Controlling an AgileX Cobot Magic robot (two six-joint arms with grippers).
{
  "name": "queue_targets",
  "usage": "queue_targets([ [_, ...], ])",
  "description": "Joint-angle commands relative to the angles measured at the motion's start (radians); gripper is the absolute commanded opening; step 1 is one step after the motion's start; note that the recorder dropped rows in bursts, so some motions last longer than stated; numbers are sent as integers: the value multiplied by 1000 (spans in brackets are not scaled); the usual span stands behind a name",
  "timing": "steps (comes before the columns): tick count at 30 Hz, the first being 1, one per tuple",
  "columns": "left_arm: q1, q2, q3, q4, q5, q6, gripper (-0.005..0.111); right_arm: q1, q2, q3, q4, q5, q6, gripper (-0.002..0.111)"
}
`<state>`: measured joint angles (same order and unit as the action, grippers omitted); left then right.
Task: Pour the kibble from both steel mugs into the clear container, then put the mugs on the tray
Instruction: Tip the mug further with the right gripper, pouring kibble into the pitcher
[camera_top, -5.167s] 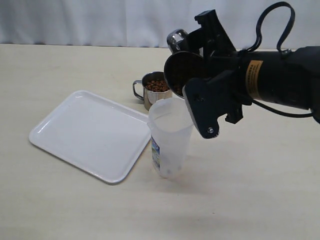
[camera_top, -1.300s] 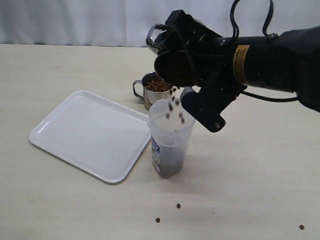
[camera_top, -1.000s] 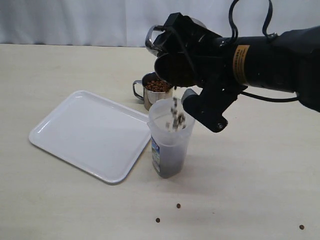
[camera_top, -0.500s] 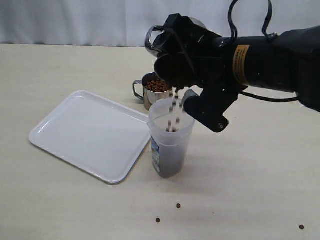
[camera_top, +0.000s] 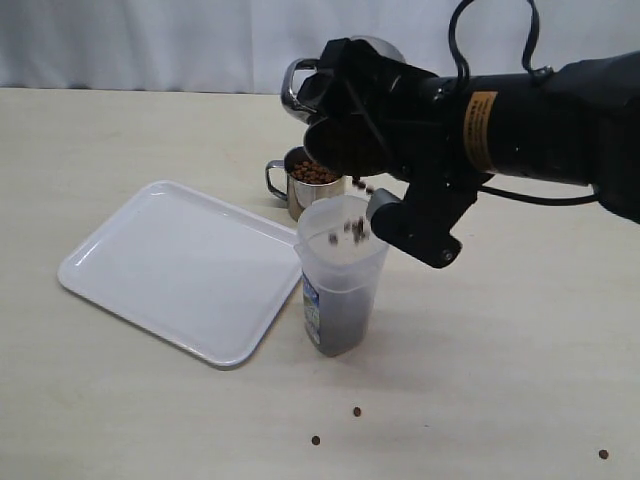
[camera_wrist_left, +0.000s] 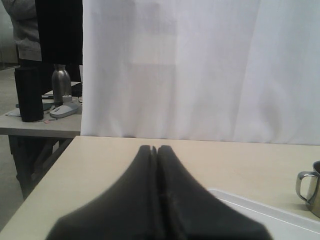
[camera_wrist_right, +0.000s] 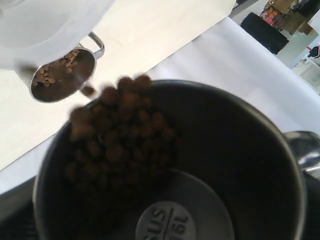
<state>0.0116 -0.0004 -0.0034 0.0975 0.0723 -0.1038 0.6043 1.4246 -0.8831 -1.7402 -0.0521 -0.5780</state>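
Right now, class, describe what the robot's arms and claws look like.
The right arm is matte black with an orange label and a looping black cable; the right claw has blocky black fingers. The left claw is black too, with tapered fingers.

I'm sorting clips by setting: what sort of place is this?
Probably a lab or office: a plain table backed by a white curtain, plus a desk holding a computer mouse.

A pale beige worktop runs back to a white curtain. In the left wrist view, a separate side table stands past the curtain's edge. It carries a steel bottle, a tall black cylinder and a grey computer mouse. A person in grey stands behind it.
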Motion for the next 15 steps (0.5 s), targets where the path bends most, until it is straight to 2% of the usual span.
queue_targets([
  [1, -1, 0, 3, -4, -10, 1, 0, 3, -8, -9, -4, -7, -43, 5],
  [10, -1, 0, 3, -4, -10, 1, 0, 3, -8, -9, -4, -7, -107, 5],
  [15, -1, 0, 3, -4, -10, 1, 0, 3, -8, -9, -4, -71, -125, 5],
])
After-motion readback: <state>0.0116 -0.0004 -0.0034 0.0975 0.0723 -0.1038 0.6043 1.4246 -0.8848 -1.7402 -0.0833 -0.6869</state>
